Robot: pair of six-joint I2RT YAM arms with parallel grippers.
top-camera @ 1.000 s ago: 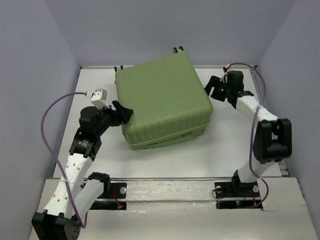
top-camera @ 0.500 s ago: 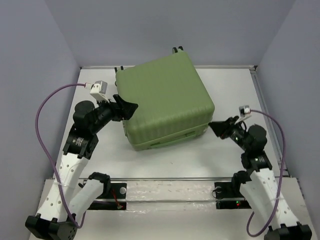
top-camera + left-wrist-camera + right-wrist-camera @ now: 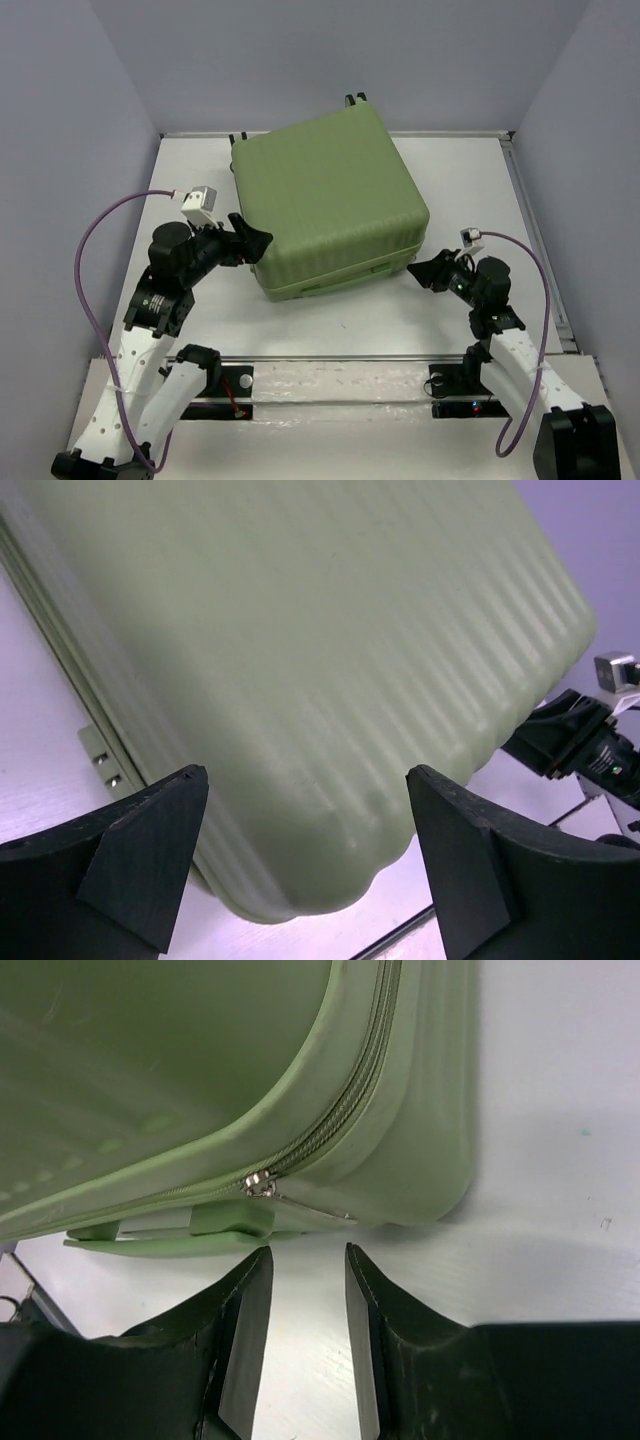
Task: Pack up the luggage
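Note:
The luggage [image 3: 330, 200] is a light green ribbed hard-shell suitcase lying closed on the white table, with small black wheels [image 3: 355, 99] at its far edge. My left gripper [image 3: 256, 240] is open and empty at the suitcase's near left corner. In the left wrist view [image 3: 305, 775] its jaws stand wide apart over the ribbed shell [image 3: 300, 630]. My right gripper [image 3: 424, 272] is above the table at the near right corner, slightly open and empty. In the right wrist view [image 3: 307, 1252] its tips point at the zipper pull [image 3: 262, 1185] and green side handle [image 3: 170, 1230].
Grey walls enclose the white table [image 3: 450, 180] on three sides. A metal rail [image 3: 330, 357] runs along the near edge by the arm bases. The right arm [image 3: 585, 745] shows beyond the suitcase in the left wrist view.
The right arm has swung from the suitcase's far right side down to its near right corner, then settled lower and closer. The left gripper shifted slightly along the left corner.

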